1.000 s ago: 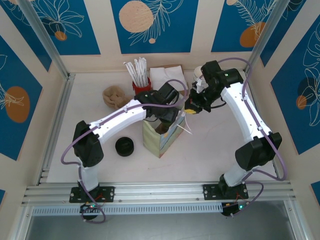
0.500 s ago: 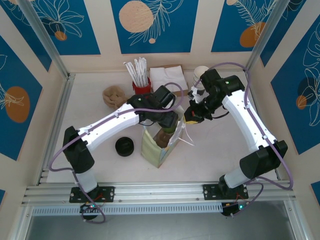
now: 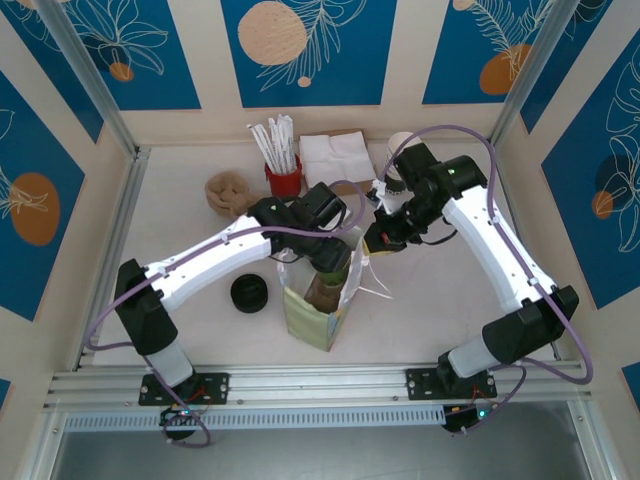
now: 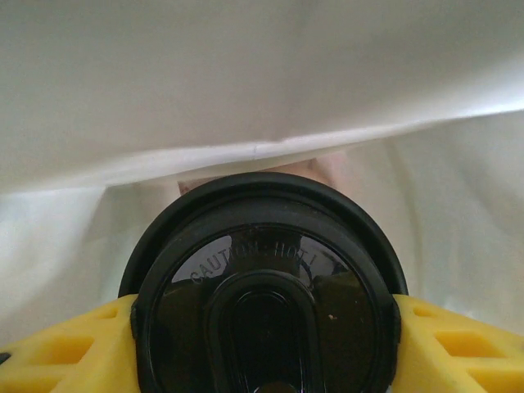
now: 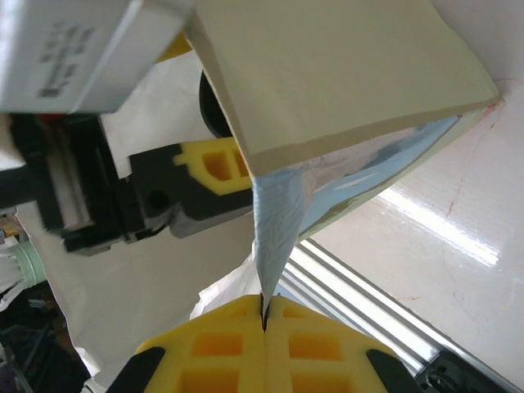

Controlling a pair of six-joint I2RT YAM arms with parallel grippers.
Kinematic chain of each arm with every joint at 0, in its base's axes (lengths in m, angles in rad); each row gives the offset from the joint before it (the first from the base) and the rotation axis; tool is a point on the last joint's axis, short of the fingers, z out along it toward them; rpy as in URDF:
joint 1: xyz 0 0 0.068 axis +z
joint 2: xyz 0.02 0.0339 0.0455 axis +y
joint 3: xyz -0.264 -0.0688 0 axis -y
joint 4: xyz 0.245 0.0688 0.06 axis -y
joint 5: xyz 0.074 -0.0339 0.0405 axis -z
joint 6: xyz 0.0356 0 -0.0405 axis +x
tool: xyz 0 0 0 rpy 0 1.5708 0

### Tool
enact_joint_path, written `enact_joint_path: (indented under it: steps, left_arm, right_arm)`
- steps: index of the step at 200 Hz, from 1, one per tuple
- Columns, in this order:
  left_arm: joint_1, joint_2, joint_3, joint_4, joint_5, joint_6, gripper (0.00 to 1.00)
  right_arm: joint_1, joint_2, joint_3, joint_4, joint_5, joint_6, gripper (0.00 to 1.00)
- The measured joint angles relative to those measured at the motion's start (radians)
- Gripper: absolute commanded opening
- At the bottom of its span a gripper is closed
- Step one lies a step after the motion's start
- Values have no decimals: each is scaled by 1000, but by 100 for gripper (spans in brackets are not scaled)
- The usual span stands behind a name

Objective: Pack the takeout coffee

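Cup: the olive-green takeout coffee cup with its black domed lid hangs inside the mouth of the pale green paper bag.
Left gripper: clamped on the cup.
Right gripper: pinching the bag's rim, holding it open.
Left to do: probably lower, let go, withdraw.

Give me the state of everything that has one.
Pale green paper bag: upright, open, rim pinched.
Olive-green takeout coffee cup, black domed lid: lidded, gripped, inside bag.
Left end effector: shut on cup.
Right end effector: shut on bag rim.
All-black round lid piece: loose on table.
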Motion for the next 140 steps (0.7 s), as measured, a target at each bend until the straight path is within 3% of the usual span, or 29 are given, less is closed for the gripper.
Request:
enact_joint_path:
  steps: [68, 140]
  left_arm:
    - [-6, -57, -122, 102, -10, 36, 63]
    - [-7, -101, -207, 204, 15, 112, 64]
  right_arm:
    - [8, -92, -138, 116, 19, -16, 0]
    - [8, -93, -164, 186, 16, -48, 0]
